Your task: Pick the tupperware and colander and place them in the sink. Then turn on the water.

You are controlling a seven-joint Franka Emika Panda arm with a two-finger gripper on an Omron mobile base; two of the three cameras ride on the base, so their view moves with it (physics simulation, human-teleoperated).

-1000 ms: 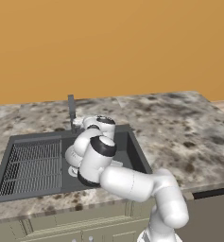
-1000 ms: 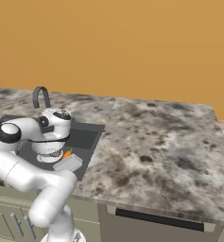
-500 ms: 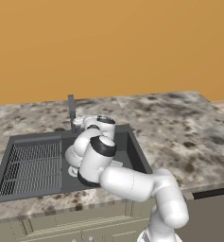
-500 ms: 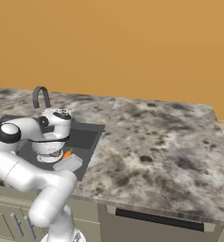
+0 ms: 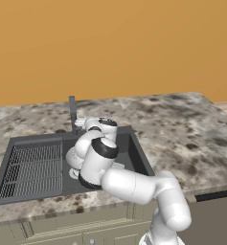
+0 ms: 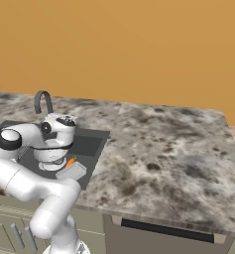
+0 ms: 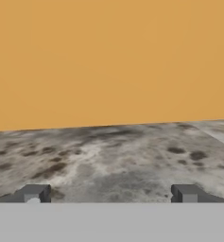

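The dark grey sink (image 5: pixel 134 148) (image 6: pixel 91 146) has a ribbed drainboard (image 5: pixel 31 167) on its left part. Inside the basin the round white colander (image 6: pixel 48 161) (image 5: pixel 73 159) sits under my arm, largely covered by it. The pale tupperware (image 6: pixel 72 171) (image 5: pixel 117 166) lies beside it in the basin. My gripper (image 7: pixel 111 196) is open, its fingertips (image 7: pixel 35 193) wide apart with nothing between them, facing the counter and orange wall. The hand (image 5: pixel 96 125) hovers over the basin close to the dark faucet (image 5: pixel 73 112) (image 6: pixel 41 101). No water stream shows at the faucet.
A small orange item (image 6: pixel 70 161) lies in the basin between colander and tupperware. The speckled stone counter (image 5: pixel 182 129) (image 6: pixel 163 149) runs right of the sink, backed by an orange wall (image 7: pixel 108 56). Cabinet fronts (image 6: pixel 15 233) sit below.
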